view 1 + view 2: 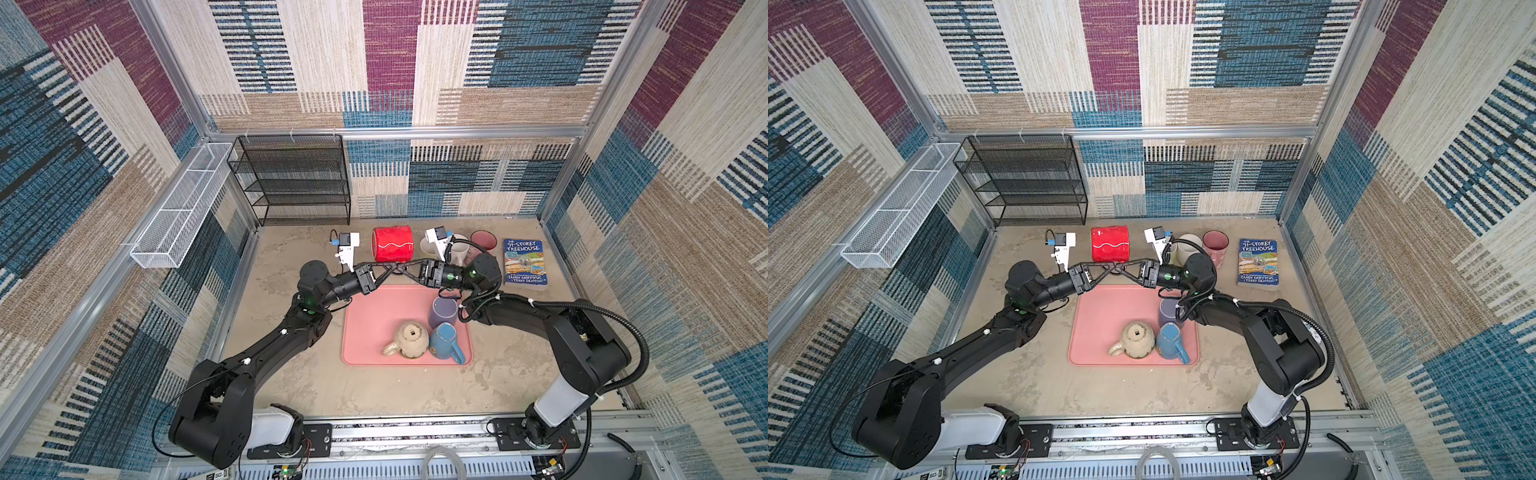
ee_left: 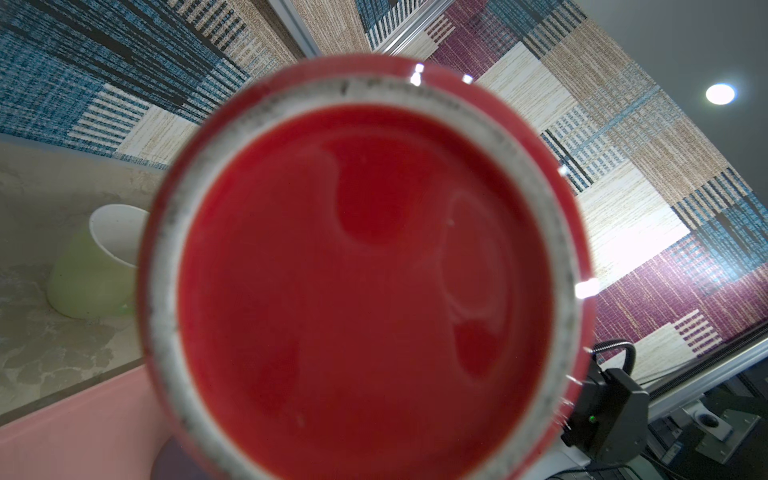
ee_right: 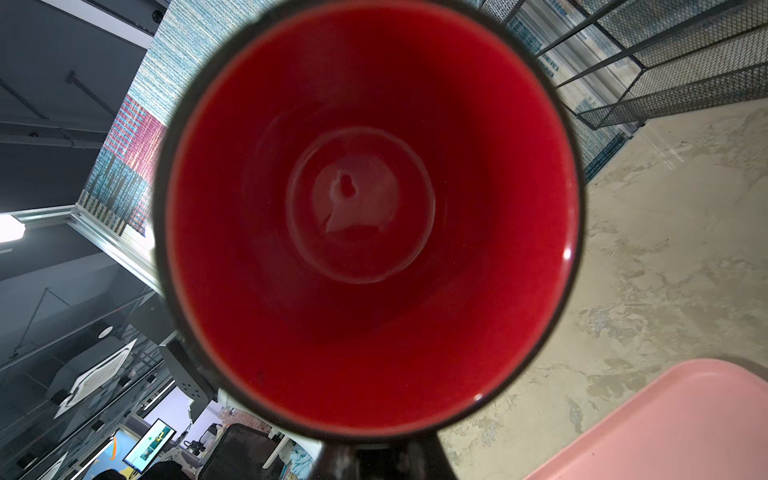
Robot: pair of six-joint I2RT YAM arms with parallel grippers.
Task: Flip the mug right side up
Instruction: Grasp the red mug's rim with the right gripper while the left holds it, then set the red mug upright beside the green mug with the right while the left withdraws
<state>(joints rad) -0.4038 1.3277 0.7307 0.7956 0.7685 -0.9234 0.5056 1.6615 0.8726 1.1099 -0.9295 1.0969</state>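
Red ceramic mug (image 1: pixel 392 244): on its side, mouth facing right.
Left gripper (image 1: pixel 392 267): pressed together, pinching mug's near side.
Right gripper (image 1: pixel 389 265): same pinch, crossing left's.

The left arm (image 1: pixel 266 353) and right arm (image 1: pixel 582 345) stretch inward, wrists level and facing each other. The left gripper (image 1: pixel 404 263) and right gripper (image 1: pixel 391 264) cross at their tips (scissor-like), jaws pinched narrow on both.
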